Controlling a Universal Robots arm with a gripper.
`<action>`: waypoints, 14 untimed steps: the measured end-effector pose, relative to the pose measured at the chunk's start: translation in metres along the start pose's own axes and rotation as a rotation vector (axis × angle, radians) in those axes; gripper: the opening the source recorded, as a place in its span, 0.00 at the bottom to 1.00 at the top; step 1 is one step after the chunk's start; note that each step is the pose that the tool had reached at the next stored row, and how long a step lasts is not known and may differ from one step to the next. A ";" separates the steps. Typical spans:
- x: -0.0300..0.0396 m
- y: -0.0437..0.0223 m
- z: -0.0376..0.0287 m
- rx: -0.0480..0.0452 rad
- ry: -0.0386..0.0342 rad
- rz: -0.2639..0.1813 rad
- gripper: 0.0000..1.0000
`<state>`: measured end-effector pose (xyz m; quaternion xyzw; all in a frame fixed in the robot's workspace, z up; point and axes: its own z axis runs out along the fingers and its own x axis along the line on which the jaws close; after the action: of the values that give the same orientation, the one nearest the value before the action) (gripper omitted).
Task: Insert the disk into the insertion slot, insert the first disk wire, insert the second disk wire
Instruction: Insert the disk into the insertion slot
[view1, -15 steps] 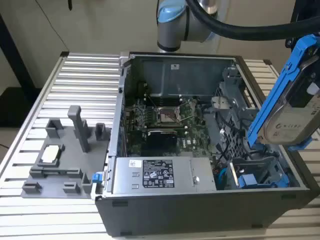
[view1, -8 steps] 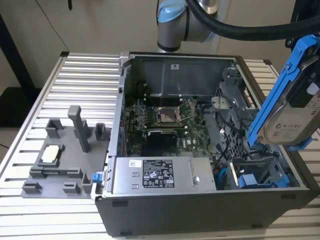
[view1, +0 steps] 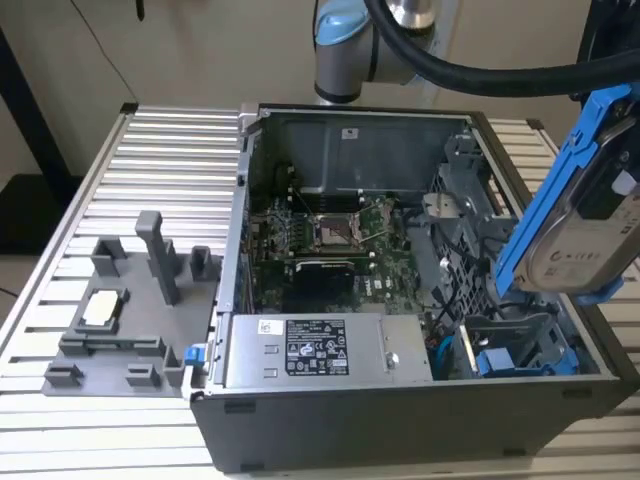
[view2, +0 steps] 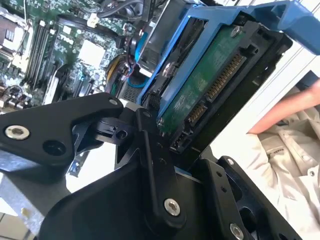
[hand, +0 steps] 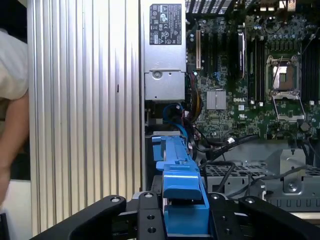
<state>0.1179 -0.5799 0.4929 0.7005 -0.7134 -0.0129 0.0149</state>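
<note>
Grips the disk by the end of its blue carrier, with jaws closed hard against the two sides of the frame. Shows this most plainly in the first wrist view, where the gripper straddles the carrier's blue end with nothing else in hold.

Hangs the disk in the air over the rim of the case at the exterior view's right, touching no metal and not yet in the slot.

Puts the slot below the disk and toward the exterior view's left, in the grey cage at the case's near corner, just above the other carrier seated there.

Carries the long axis straight out from the jaws and close to upright. Points the low end down toward the cage and the cables beside the power supply, and the high end up toward the jaws.

Turns the labelled silver face to the exterior view, and in the second wrist view turns the green board side with its connectors to the camera.

Seems, by judgement, close over the cage but not lined up with it, hanging close to upright but off to the exterior view's right.

Keeps well apart from a person's arm at the near side of the ribbed table.
</note>
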 end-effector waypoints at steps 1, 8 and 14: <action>0.0002 -0.0001 0.0011 0.0000 0.0001 0.000 0.33; 0.0005 -0.0005 0.0096 0.0003 -0.0002 0.000 0.33; 0.0005 -0.0008 0.0180 0.0018 -0.0002 0.000 0.33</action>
<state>0.1180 -0.5804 0.4749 0.7005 -0.7134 -0.0124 0.0142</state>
